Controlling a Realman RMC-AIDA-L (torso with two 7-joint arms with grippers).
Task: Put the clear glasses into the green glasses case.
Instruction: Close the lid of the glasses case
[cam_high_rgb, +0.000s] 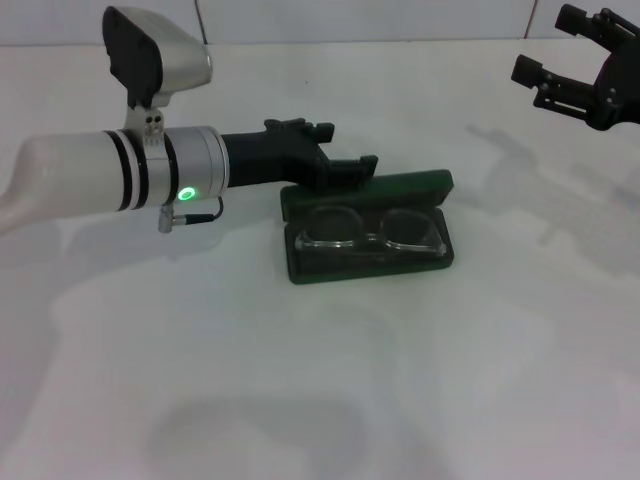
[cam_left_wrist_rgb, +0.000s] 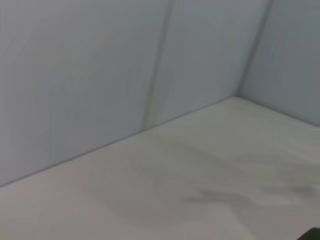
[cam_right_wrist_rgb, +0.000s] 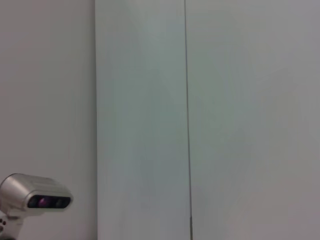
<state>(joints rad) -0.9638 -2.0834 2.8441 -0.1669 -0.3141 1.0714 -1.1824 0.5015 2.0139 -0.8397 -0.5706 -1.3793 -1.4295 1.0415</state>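
Observation:
The green glasses case (cam_high_rgb: 300, 262) lies open at the middle of the table, its lid leaning back at the far side. Inside its base lie the clear glasses (cam_high_rgb: 372, 231), lenses facing up and spanning nearly the full width. My left gripper (cam_high_rgb: 345, 146) reaches in from the left, just behind the left end of the lid, open with nothing between its fingers. Its nearer finger (cam_high_rgb: 352, 167) is at the lid's rim; I cannot tell whether it touches. My right gripper (cam_high_rgb: 550, 45) hangs open and empty at the far right, well away from the case.
The white table (cam_high_rgb: 320, 380) runs back to a pale panelled wall (cam_left_wrist_rgb: 100, 75). The left arm's silver wrist camera (cam_right_wrist_rgb: 35, 197) shows in the right wrist view. The left forearm (cam_high_rgb: 100, 175) crosses the left side of the table.

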